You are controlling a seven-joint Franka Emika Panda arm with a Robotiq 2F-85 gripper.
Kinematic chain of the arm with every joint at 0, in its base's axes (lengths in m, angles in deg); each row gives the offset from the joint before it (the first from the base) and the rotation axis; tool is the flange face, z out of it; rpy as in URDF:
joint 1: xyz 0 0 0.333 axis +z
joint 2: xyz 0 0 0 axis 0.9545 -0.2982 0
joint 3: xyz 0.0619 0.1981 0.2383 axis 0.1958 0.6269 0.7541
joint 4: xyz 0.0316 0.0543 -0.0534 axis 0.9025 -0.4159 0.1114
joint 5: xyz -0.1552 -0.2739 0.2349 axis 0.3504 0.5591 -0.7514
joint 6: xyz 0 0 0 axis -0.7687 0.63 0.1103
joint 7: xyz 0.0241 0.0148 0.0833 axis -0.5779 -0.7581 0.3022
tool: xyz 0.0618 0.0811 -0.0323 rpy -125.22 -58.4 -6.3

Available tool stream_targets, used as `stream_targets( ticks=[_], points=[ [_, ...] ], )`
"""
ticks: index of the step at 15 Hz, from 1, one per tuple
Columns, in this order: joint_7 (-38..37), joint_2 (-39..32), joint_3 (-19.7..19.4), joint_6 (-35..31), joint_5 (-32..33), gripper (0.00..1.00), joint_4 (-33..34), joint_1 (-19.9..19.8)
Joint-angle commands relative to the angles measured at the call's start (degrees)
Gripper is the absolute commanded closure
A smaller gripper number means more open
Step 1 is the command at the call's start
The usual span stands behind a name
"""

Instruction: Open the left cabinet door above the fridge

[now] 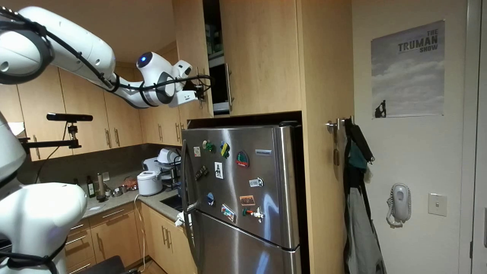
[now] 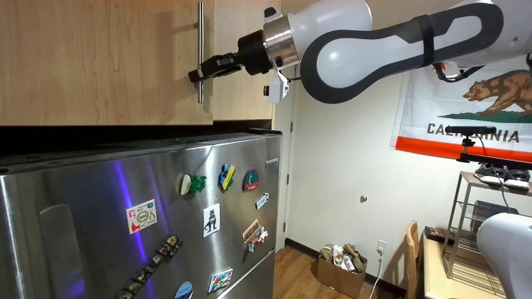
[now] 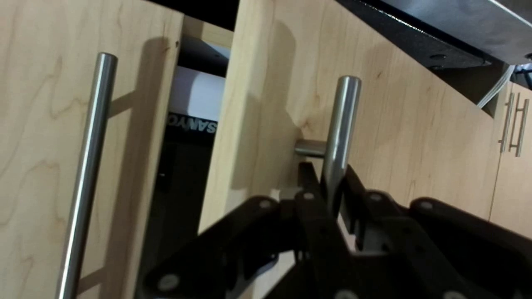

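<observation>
Beige wall (image 1: 403,148), frame right. Wrist-view centre: jaws closed around slim metal bar handle (image 3: 341,128); pull part-open, flat light-wood left cabinet door (image 3: 399,133) along its arc.

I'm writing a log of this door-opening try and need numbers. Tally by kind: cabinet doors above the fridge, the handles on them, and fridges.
Left cabinet door and right cabinet door: 2
Left door handle and right door handle: 2
Fridge: 1
Total: 5
</observation>
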Motion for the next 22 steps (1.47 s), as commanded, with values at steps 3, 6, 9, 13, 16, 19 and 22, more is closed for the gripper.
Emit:
stream_targets(
  ticks=[3, 6, 9, 13, 16, 19, 22],
  points=[
    [-1.4, -0.4, 5.9, 3.5, 4.0, 0.96, -2.7, -1.9],
    [-3.5, 0.2, 7.8, 3.4, 5.5, 0.96, -4.0, -3.8],
    [-6.4, 1.2, 10.6, 2.9, 7.6, 0.96, -5.8, -6.8],
    [-11.1, 2.6, 15.3, 2.7, 11.0, 0.96, -7.8, -11.3],
    [-14.1, 3.6, 18.6, 2.8, 13.0, 0.96, -8.9, -14.1],
    [-10.1, 4.0, 26.9, 2.4, 5.3, 0.96, -10.3, -21.0],
    [-10.0, 4.7, 34.0, 3.0, 2.1, 0.96, -10.6, -27.0]
  ],
)
